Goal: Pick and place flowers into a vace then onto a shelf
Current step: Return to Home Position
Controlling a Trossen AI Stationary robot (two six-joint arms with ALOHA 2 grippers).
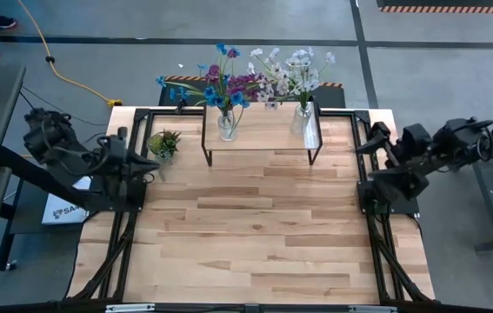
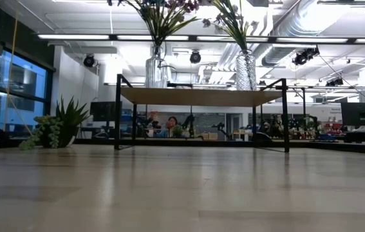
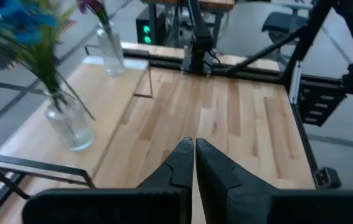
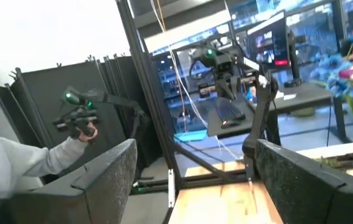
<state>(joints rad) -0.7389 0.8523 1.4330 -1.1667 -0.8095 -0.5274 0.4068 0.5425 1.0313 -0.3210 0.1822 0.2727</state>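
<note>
2 vases (image 1: 226, 124) w/ flowers (image 1: 220, 85), 1 shelf (image 1: 263, 130), 1 potted plant (image 1: 164, 143)

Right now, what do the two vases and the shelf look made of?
Blue-flower vase and white-flower vase: clear, glossy, glass or plastic; stems show through. Shelf top: pale, matte, looks like wood. Shelf legs: thin, black, probably metal.

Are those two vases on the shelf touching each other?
Apart. The high view shows bare shelf between the blue-flower vase and the white-flower vase; the low view shows the same gap.
</note>
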